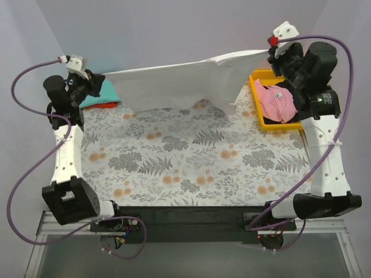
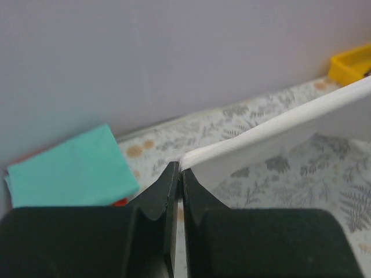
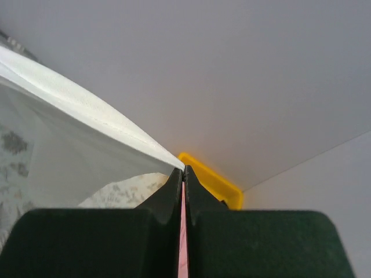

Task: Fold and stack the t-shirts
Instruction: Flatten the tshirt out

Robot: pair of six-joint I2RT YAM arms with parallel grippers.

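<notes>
Left hand and right hand each clamped on the white t-shirt; I'm holding it taut over the counter far edge, ready to lay flat.

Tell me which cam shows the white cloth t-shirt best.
Top external: the white cloth t-shirt shows across its full width, held up stretched at both ends. Left wrist shows only the corner pinched in the left gripper and one edge; right wrist shows the same at the right gripper.
</notes>
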